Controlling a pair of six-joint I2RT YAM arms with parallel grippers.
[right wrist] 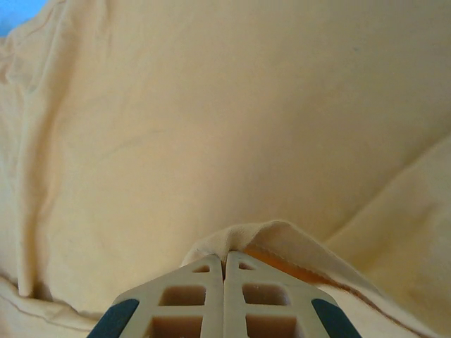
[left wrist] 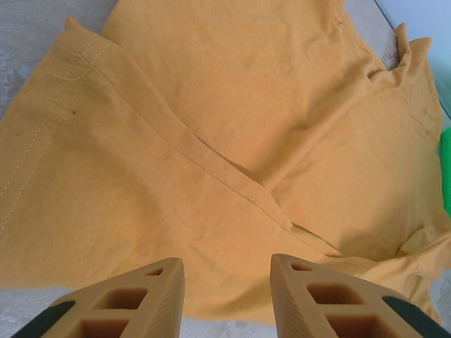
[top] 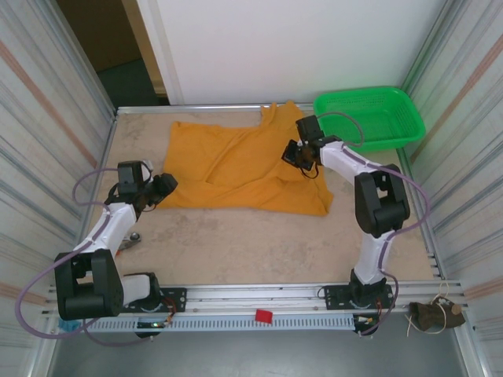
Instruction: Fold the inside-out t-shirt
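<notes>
Inside-out t-shirt (top: 236, 165) spread over the far half of the table (top: 236, 243), our right gripper (right wrist: 224, 259) pinched shut on a raised fold at its right side, our left gripper (left wrist: 227, 274) partly open, we see, at its near-left corner

Soft, even light; the right wrist view washes the t-shirt (right wrist: 211, 105) pale.

The shirt (top: 236, 165) lies spread on the desk (top: 236, 243), reaching ahead and to the right of the left end effector (top: 161, 188), with its near edge just at that end effector's fingertips. The right end effector (top: 297, 155) sits on the shirt's right part, a fold of cloth between its fingertips. A basket (top: 369, 118) stands right of it, farther back, in the desk's far right corner.
</notes>
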